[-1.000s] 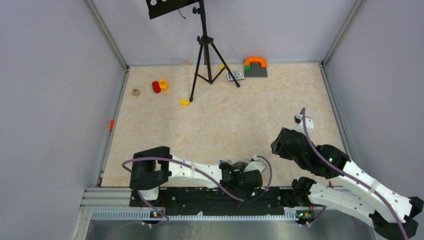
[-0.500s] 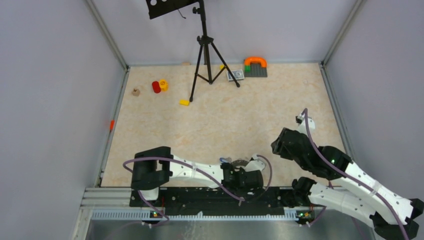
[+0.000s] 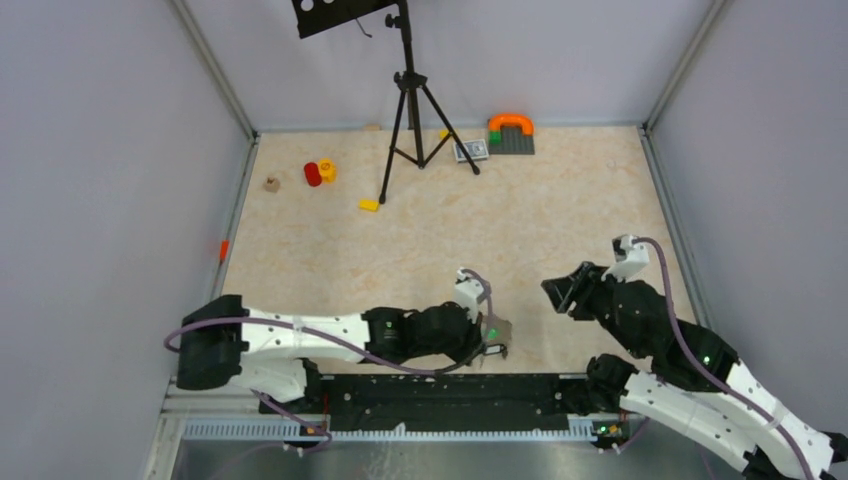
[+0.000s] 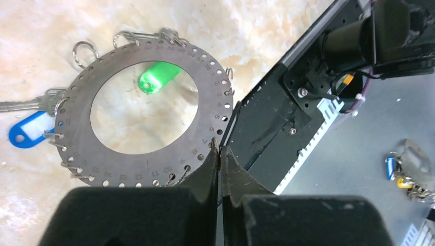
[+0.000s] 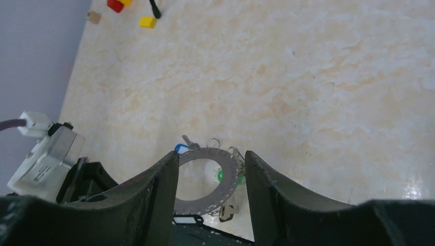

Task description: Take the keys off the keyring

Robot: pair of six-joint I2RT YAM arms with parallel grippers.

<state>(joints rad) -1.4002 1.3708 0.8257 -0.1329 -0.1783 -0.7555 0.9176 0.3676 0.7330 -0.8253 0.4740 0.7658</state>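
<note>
The keyring (image 4: 205, 92), a wide grey ring with small holes along its rim, carries the keys on small wire loops. A green tag (image 4: 156, 77) shows through its hole, and a blue tag (image 4: 28, 130) and a silver key (image 4: 31, 102) hang at its left. My left gripper (image 4: 220, 151) is shut on the ring's rim and holds it tilted near the table's front edge (image 3: 497, 328). My right gripper (image 5: 211, 154) is open and empty. It faces the keyring (image 5: 197, 202) from the right, a short way off (image 3: 560, 290).
A black rail (image 3: 440, 395) runs along the near edge just in front of the ring. A tripod (image 3: 405, 100), red and yellow blocks (image 3: 320, 172), a yellow block (image 3: 369, 205) and a baseplate with an orange arch (image 3: 511, 133) stand far back. Another key bunch (image 4: 410, 171) lies off the table.
My left arm has swung out and turned, bringing the ring up and a little toward the back. My right gripper has turned to face the ring.
</note>
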